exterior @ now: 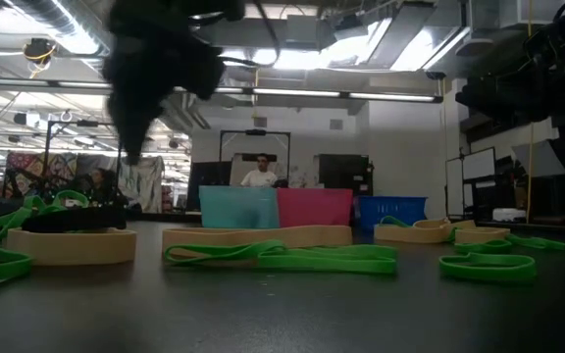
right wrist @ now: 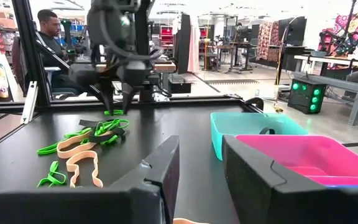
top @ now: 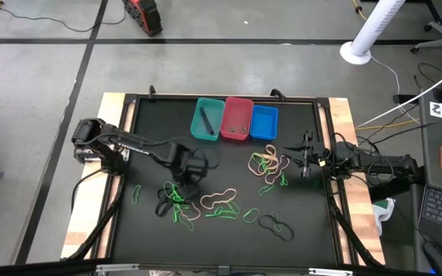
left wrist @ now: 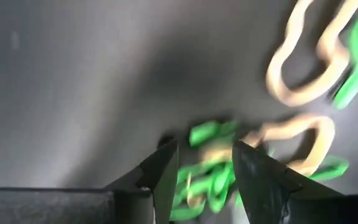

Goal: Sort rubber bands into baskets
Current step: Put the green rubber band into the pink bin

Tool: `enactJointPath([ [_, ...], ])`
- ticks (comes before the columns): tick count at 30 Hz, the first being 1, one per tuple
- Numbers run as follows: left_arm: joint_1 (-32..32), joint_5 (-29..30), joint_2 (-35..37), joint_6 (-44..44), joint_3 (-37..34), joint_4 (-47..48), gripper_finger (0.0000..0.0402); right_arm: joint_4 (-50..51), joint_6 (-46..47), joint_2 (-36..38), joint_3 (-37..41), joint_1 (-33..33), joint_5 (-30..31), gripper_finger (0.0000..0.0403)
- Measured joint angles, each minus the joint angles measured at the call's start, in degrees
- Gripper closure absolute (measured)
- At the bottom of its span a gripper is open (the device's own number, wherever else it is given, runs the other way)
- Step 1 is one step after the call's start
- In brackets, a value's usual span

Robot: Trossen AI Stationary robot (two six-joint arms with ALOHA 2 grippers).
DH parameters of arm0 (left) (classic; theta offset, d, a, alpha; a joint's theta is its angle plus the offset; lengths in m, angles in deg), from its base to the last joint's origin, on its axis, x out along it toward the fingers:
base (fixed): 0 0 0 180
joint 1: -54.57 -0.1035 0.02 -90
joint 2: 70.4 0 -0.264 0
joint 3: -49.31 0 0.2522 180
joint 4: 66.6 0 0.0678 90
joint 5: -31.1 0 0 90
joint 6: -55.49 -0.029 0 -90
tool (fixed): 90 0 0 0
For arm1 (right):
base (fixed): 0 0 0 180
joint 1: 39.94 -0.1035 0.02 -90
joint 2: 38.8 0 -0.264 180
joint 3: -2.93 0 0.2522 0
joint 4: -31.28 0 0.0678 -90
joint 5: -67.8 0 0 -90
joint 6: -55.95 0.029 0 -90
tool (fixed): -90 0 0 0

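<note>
The desk [top: 229,238] carried everything, and places below are given from the teal basket [top: 206,119] at its far edge. Touching that tub stood the red basket [top: 237,119], with the blue basket [top: 263,123] just beyond it. A black band lay inside the teal one. Toward the near edge from the teal basket, the left tool [top: 184,184] hung over a tangle of green and tan rubber bands [top: 176,201], fingers [left wrist: 163,174] spread and pinching nothing. The right tool [top: 307,162] waited past the blue basket, also spread, beside another cluster of bands [top: 269,165].
</note>
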Motion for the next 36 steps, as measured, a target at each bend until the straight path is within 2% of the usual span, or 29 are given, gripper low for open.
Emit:
enactJointPath([
  [5, 2.46, 0.06, 0.00, 0.09, -0.02, 4.48, 0.0253, 0.01, 0.00, 0.00, -0.01, 0.00, 0.00, 0.0281],
  [11, 3.33, 0.15, 0.07, 1.99, -2.62, 4.46, 0.0253, 0.00, 0.00, 0.00, -0.02, 0.02, 0.02, 0.0281],
  [27, 3.32, 0.02, 0.04, 3.45, -11.35, -4.20, 0.0257, 0.00, 0.00, 0.00, 0.00, 0.00, 0.02, 0.0281],
  [30, 3.32, 0.07, 0.04, 3.69, -12.20, -4.60, 0.0285, 0.00, 0.00, 0.00, -0.02, 0.01, 0.00, 0.0281],
  [36, 3.29, 0.15, 0.04, 2.95, -12.55, -4.74, 0.0389, 0.00, 0.02, 0.00, -0.02, 0.00, 0.00, 0.0281],
])
